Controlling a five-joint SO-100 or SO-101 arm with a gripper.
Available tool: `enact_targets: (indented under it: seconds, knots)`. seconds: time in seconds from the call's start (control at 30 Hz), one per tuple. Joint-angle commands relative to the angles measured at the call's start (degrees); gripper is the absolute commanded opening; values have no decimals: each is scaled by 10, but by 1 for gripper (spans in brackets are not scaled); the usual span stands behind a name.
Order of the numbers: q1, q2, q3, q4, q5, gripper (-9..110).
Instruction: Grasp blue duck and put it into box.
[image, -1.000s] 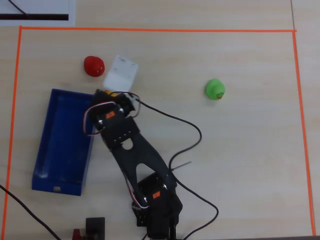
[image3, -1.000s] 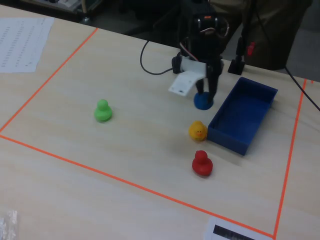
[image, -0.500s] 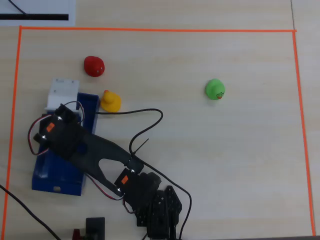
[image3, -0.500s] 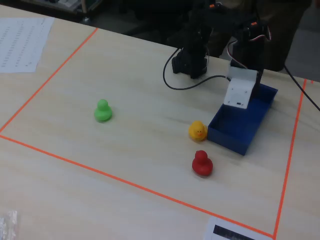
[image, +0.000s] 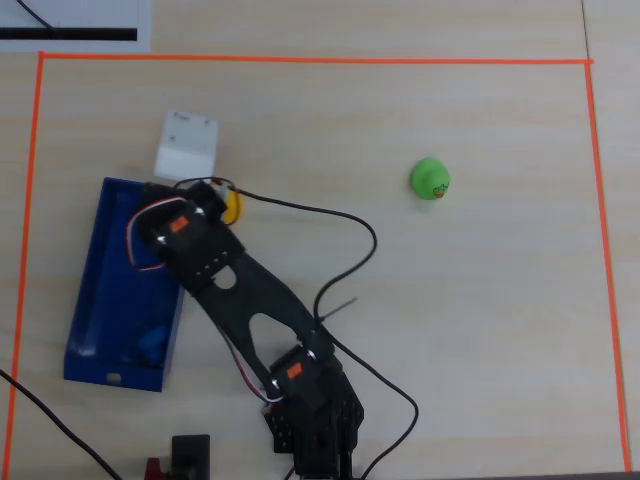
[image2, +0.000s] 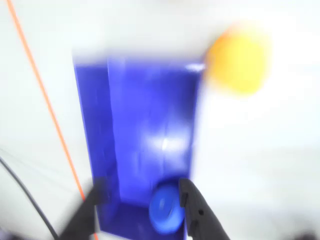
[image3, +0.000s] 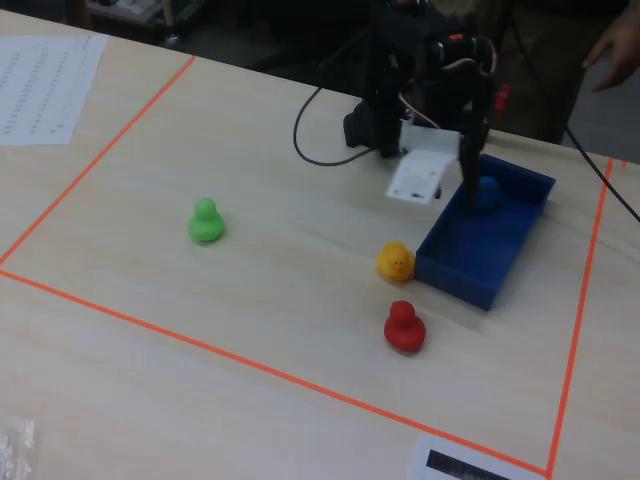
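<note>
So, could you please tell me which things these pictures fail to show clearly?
- Red duck: seen only in the fixed view; in the overhead view the arm covers it.
- Yellow duck: mostly under the arm in the overhead view; a blurred blob in the wrist view.
- Blue duck: lies in the box, but blur leaves it unclear whether the fingers touch it.
- Green duck: face too small.

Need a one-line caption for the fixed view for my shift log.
Blue duck lies inside the box beside the gripper; yellow, red and green ducks stand outside.
</note>
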Motion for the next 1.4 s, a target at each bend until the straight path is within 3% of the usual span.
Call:
enact_targets:
  seconds: [0.0, 0.17, 0.33, 0.53, 0.93, 1.37]
  knots:
    - [186, 226, 232, -163, -96, 0]
    - [346, 444, 588, -413, -214, 0]
    - [370, 611, 786, -459, -251, 0]
    - [357, 758, 899, -362, -266, 0]
    - [378, 867, 903, -14, -359, 0]
    - [420, 867, 903, -15, -353, 3]
